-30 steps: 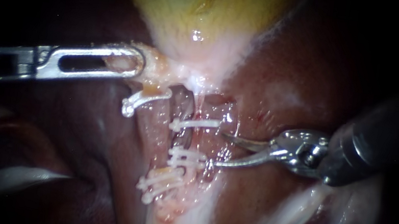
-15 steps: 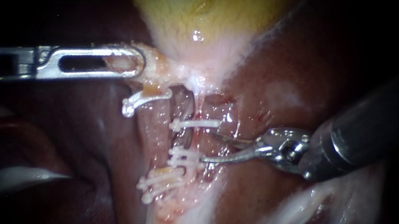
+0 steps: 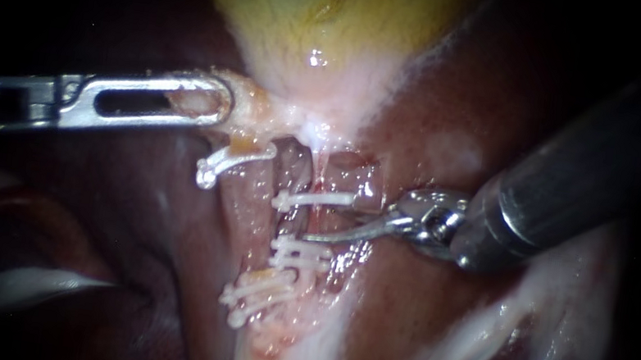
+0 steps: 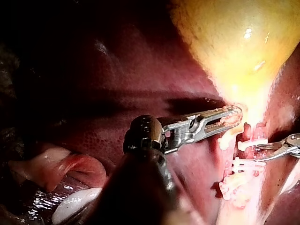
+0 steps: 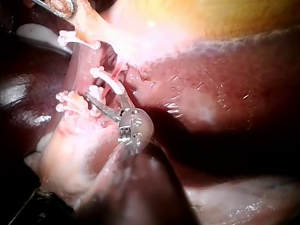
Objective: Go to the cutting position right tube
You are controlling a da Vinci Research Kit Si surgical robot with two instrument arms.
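Note:
The right tube (image 3: 318, 219) runs down from the yellow gallbladder (image 3: 317, 14), with one white clip (image 3: 314, 198) across it above and a pair of clips (image 3: 296, 253) below. My right instrument (image 3: 327, 224) has thin curved blades, which stand open at the tube in the stretch between those clips. The right wrist view shows the right instrument (image 5: 106, 97) with one blade on each side of the tube. My left instrument (image 3: 215, 102) is shut on pale tissue at the gallbladder's neck and holds it to the left; it appears again as the left instrument (image 4: 232, 117).
The left tube (image 3: 243, 203) carries a clip (image 3: 228, 161) above and several clips (image 3: 256, 291) below. Dark red liver (image 3: 463, 100) surrounds the site. Pale fatty tissue (image 3: 481, 342) lies below the right shaft.
My right instrument has moved left, bringing its open blades from beside the tube to the stretch between the clips. The left instrument has not moved.

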